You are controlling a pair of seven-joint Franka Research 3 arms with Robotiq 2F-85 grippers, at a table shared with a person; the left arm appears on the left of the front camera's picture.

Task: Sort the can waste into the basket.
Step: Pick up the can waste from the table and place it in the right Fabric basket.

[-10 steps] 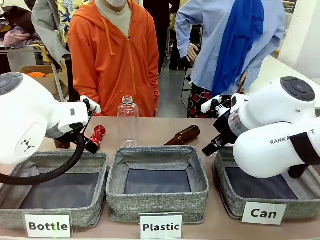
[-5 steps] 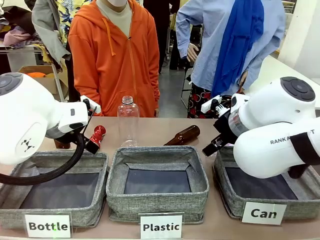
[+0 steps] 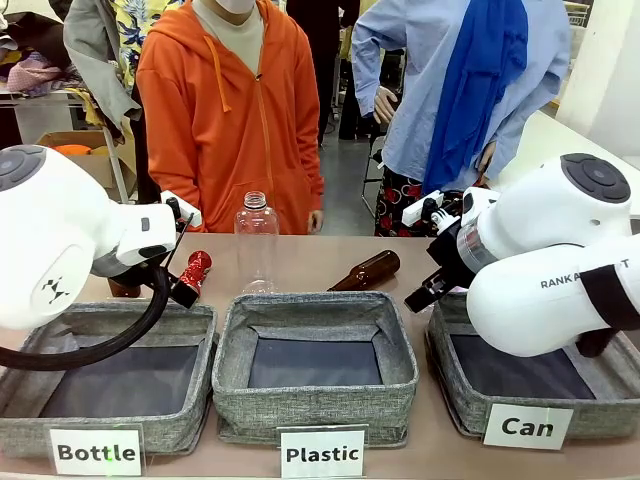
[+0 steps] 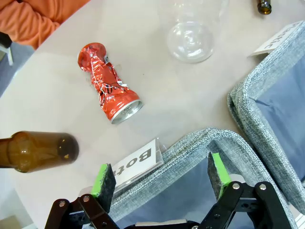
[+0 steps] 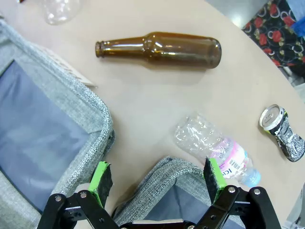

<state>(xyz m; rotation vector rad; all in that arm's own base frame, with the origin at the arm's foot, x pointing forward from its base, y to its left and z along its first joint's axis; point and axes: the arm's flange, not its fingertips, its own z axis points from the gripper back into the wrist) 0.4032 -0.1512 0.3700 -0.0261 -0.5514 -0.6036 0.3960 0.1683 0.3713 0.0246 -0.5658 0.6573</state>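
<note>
Red can (image 4: 108, 83) lies on its side on the table, ahead of my left gripper (image 4: 159, 174) and a touch left. Jaws spread wide, nothing in them. Black-and-silver can (image 5: 282, 130) sits far right of my right gripper (image 5: 157, 175), equally spread and empty, over the basket (image 3: 462, 405) rim. Neither can picked up yet, I'd say. Next: reach out and pinch a crumpled waist.

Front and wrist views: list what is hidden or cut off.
Front view: the right arm covers much of the inside of the Can basket.
Front view: the left arm hides the lower end of the red can.
Left wrist view: the edge cuts off the neck of the brown bottle; a basket rim covers half of a label.
</note>
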